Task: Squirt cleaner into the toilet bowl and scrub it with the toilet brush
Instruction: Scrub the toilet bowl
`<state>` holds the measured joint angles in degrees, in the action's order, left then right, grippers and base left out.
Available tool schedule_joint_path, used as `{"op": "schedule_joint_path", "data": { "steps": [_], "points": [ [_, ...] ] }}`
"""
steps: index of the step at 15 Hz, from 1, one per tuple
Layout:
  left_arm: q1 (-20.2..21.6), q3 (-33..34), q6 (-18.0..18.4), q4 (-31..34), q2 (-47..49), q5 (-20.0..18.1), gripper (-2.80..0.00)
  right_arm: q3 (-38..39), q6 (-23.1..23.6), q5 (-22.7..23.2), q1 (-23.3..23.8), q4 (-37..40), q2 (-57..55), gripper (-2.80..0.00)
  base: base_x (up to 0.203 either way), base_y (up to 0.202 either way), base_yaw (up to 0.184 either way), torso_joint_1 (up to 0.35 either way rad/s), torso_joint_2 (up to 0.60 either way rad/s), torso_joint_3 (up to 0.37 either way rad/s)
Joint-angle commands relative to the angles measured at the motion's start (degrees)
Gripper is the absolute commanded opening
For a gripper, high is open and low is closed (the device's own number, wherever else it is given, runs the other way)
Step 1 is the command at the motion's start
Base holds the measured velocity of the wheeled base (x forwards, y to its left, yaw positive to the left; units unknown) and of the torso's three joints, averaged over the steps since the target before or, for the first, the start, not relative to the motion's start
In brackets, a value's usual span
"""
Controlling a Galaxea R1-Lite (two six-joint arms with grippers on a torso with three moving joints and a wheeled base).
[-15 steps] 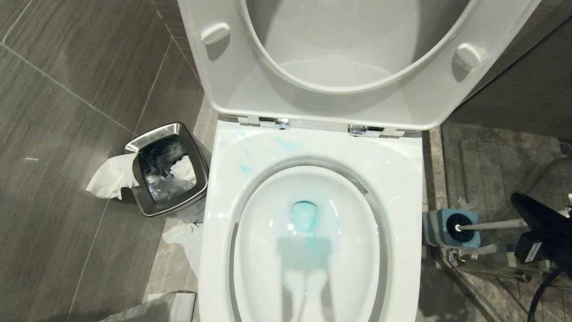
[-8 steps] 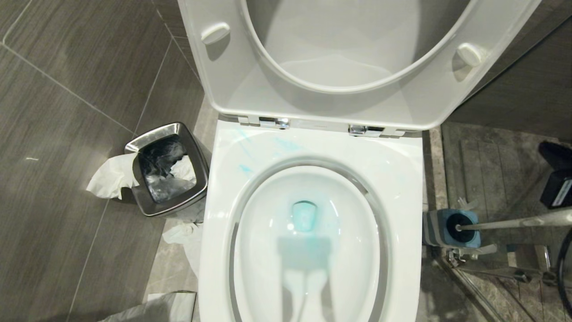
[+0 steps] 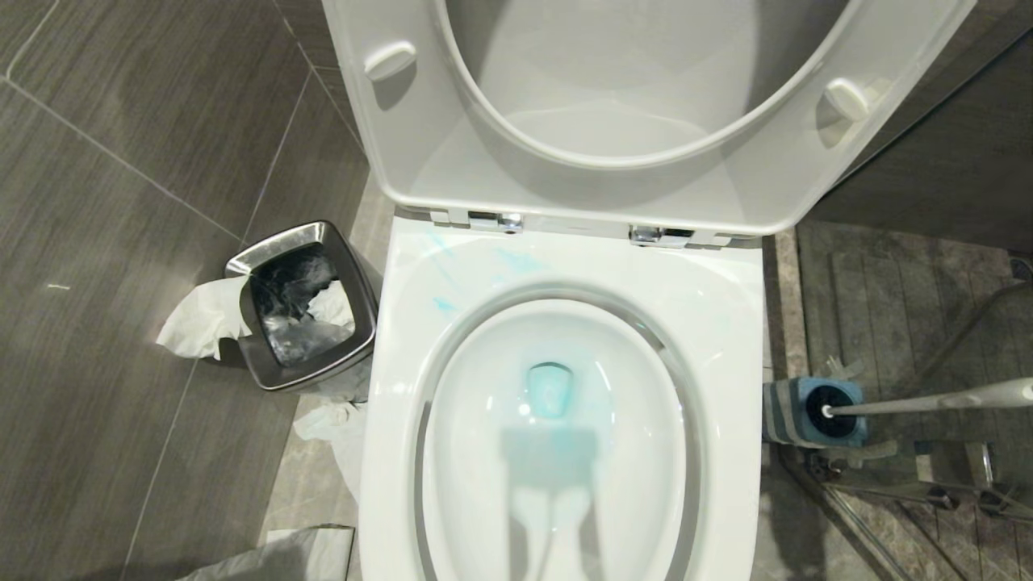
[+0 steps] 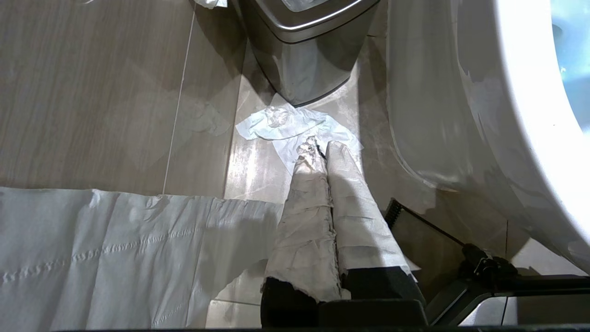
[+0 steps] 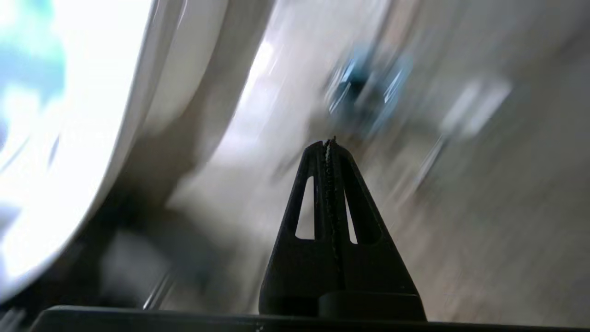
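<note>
Grey tile floor [image 3: 121, 202] | right gripper [image 5: 330, 140] jaws pressed together, holding nothing, low beside toilet bowl [image 3: 565, 339] | toilet brush [image 3: 912, 402] apart from jaws, head in blue-topped holder [image 3: 795, 411] right of bowl | cleaner [image 3: 550, 389] blue in bowl water | left gripper [image 4: 321, 148] together, over tissue [image 4: 286, 127] by steel bin [image 3: 303, 303]

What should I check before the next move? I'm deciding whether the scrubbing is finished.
1. Toilet brush back in its holder: ok, head seated, handle leaning away from the toilet.
2. Right gripper free of the brush: ok, jaws shut on nothing.
3. Left gripper: ok, shut, wrapped in paper, low beside the toilet.
4. Cleaner in the toilet bowl: ok, water tinted blue.
5. Rim clean: not ok, blue streaks at its back left.
6. Bowl walls scrubbed: cannot tell.
</note>
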<state>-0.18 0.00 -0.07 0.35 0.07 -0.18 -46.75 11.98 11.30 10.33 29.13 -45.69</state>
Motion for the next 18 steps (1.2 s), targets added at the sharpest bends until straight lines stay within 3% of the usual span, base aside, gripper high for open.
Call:
{"op": "schedule_joint_path", "data": {
  "steps": [1,3,5,10,12,14,18],
  "points": [
    [0.01,0.09,-0.01,0.00,0.01,0.01,-2.80,2.88,-0.08,1.70,0.34,16.36,5.46,-2.80,0.000,0.000,0.000,0.000,0.00,0.000],
    [0.01,0.09,-0.01,0.00,0.01,0.01,-2.80,7.96,-0.53,1.08,-0.05,11.80,5.91,-2.80,0.000,0.000,0.000,0.000,0.00,0.000],
    [0.01,0.09,0.06,0.00,0.01,0.01,-2.80,13.78,-1.87,-0.25,-0.06,0.99,6.02,-2.80,0.000,0.000,0.000,0.000,0.00,0.000],
    [0.01,0.09,-0.01,0.00,0.01,0.01,-2.80,34.33,-1.93,-4.64,-0.05,-40.46,5.71,-2.80,0.000,0.000,0.000,0.000,0.00,0.000],
    [0.01,0.09,-0.01,0.00,0.01,0.01,-2.80,40.64,-1.30,-6.32,-0.05,-53.38,4.96,-2.80,0.000,0.000,0.000,0.000,0.00,0.000],
    [0.01,0.09,0.01,0.00,0.01,0.01,-2.80,46.17,-1.07,-7.07,-0.07,-59.25,4.55,-2.80,0.000,0.000,0.000,0.000,0.00,0.000],
    [0.01,0.09,-0.01,0.00,0.01,0.01,-2.80,46.74,-1.43,-8.60,-0.05,-62.82,4.32,-2.80,0.000,0.000,0.000,0.000,0.00,0.000]
  ]
}}
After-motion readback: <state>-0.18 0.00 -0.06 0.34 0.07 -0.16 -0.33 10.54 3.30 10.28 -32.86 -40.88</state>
